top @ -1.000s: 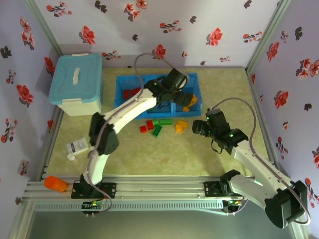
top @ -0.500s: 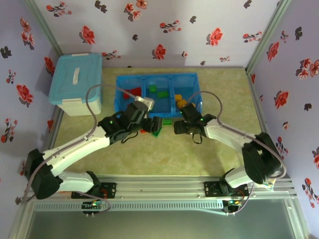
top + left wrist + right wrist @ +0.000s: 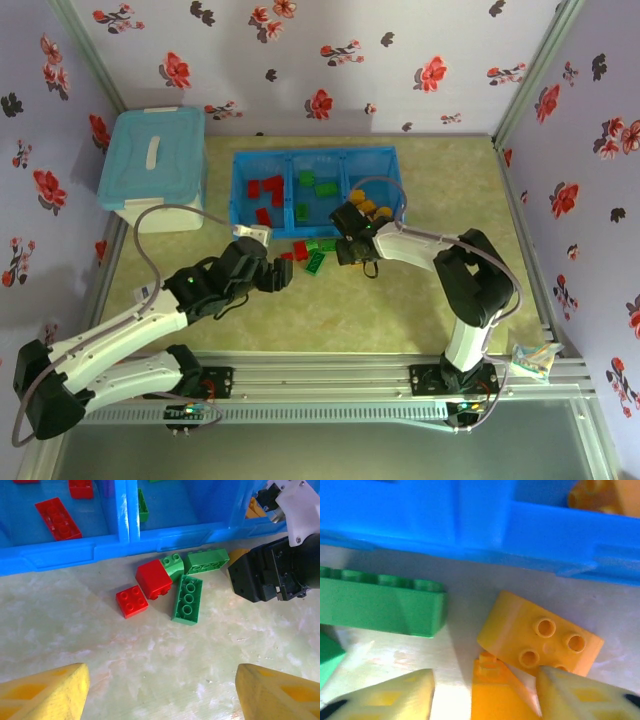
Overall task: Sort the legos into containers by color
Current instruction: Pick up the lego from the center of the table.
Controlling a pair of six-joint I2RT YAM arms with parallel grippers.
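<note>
The right gripper [image 3: 482,700] is spread, with an orange brick [image 3: 495,692] between its fingers and a yellow brick [image 3: 540,640] just ahead, beside the tray [image 3: 470,525]. The left gripper [image 3: 160,690] is spread too, with a red brick [image 3: 132,602] and a green brick [image 3: 187,599] ahead on the table [image 3: 150,650]. Only the right arm is extended low.

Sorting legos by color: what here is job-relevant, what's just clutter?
Job: loose red bricks, green bricks and orange brick on the table; blue three-bin tray; left pincer; right pincer.
Clutter: light-blue lidded box; crinkled packet.
</note>
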